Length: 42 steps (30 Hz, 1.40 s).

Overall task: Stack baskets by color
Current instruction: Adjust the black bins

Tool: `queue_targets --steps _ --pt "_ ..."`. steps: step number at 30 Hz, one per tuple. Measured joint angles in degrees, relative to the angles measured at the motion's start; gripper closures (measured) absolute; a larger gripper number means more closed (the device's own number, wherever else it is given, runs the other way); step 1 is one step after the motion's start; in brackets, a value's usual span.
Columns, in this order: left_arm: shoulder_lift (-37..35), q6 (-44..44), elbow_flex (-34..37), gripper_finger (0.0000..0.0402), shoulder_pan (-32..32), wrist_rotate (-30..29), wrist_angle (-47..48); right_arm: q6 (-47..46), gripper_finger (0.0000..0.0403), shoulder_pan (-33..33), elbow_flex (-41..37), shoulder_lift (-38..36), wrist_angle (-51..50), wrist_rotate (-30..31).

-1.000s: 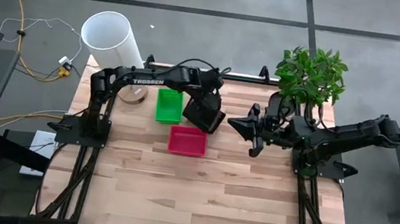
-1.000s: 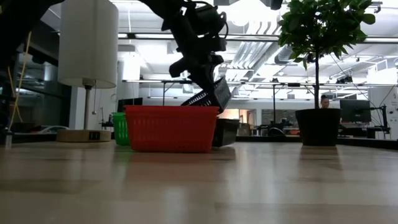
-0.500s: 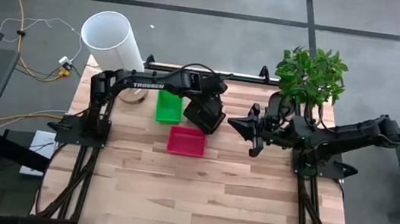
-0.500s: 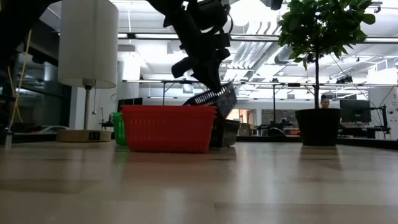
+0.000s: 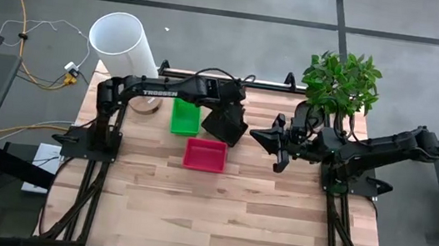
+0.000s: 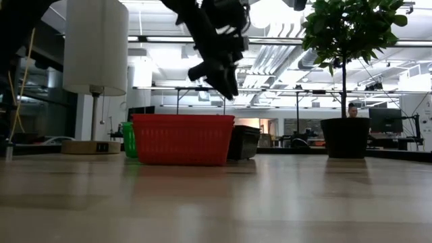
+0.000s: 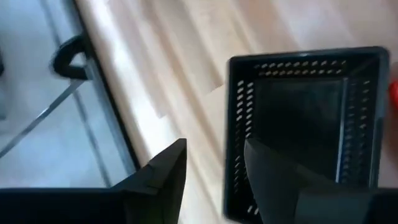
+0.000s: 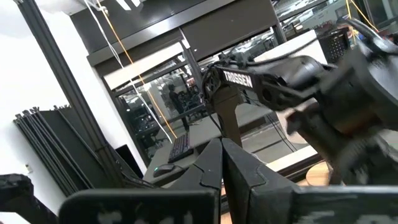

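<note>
Three baskets stand on their bottoms at the far middle of the table: a green basket (image 5: 185, 116), a pink basket (image 5: 205, 154) and a black basket (image 5: 227, 127) to the right of the green one. In the low view the black basket (image 6: 244, 142) shows level behind the pink basket (image 6: 182, 140). My left gripper (image 6: 220, 71) hangs open above the black basket (image 7: 305, 118), clear of its rim. My right gripper (image 5: 274, 143) is shut and held in the air to the right of the baskets, touching nothing.
A tall white cylinder (image 5: 122, 40) stands at the far left corner. A potted plant (image 5: 340, 86) stands at the far right, behind my right arm. The near half of the wooden table (image 5: 224, 224) holds no objects.
My left gripper has opened and let go of a black basket that it held tilted, one end up. That basket has dropped level, down behind the pink basket where the black one stands. The gripper has tipped a little away from it.
</note>
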<state>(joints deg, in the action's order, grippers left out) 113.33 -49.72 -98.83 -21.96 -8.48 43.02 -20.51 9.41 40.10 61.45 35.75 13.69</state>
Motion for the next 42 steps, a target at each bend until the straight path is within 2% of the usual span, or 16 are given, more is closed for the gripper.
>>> queue_targets --steps 4,7,11,15,17,21,25,29,32,37,42 --pt "-3.4 3.7 0.0 0.0249 0.0 -1.5 1.6 1.1 0.0402 0.0 0.0 0.0 0.0 0.0" --pt "-6.6 9.6 0.0 0.0265 0.0 -0.3 2.5 1.9 0.0402 0.0 0.0 0.0 0.0 0.0" --pt "-11.5 18.3 0.0 0.0319 0.0 4.5 5.4 1.3 0.0402 0.0 0.0 0.0 -1.8 0.9" --pt "-16.6 28.1 1.6 0.039 0.2 13.7 7.1 -0.1 0.0402 0.0 0.0 0.3 -5.6 1.3" --pt "-19.9 32.4 4.4 0.0393 0.6 17.6 6.1 -1.7 0.0402 0.0 0.0 1.2 -7.3 1.3" --pt "-27.2 40.2 13.4 0.04 4.1 20.3 -1.2 -4.8 0.0402 0.0 0.0 3.7 -9.4 1.2" --pt "-36.5 50.1 27.1 0.0401 9.2 20.4 -16.3 -7.7 0.0402 0.0 0.0 7.6 -10.0 0.4" --pt "-45.2 60.1 41.7 0.0401 15.3 17.8 -34.5 -10.7 0.0402 0.0 0.0 12.1 -10.0 -0.2" --pt "-51.0 65.4 50.5 0.0401 20.3 12.1 -44.9 -14.2 0.0402 -0.1 0.0 16.0 -11.0 -0.3" --pt "-58.3 69.1 57.7 0.0401 26.2 0.9 -49.7 -20.1 0.0402 -0.2 0.0 23.1 -15.6 -0.4" --pt "-62.4 69.0 58.7 0.0401 28.4 -4.7 -49.5 -24.5 0.0403 -0.2 0.0 29.3 -19.9 -0.4"
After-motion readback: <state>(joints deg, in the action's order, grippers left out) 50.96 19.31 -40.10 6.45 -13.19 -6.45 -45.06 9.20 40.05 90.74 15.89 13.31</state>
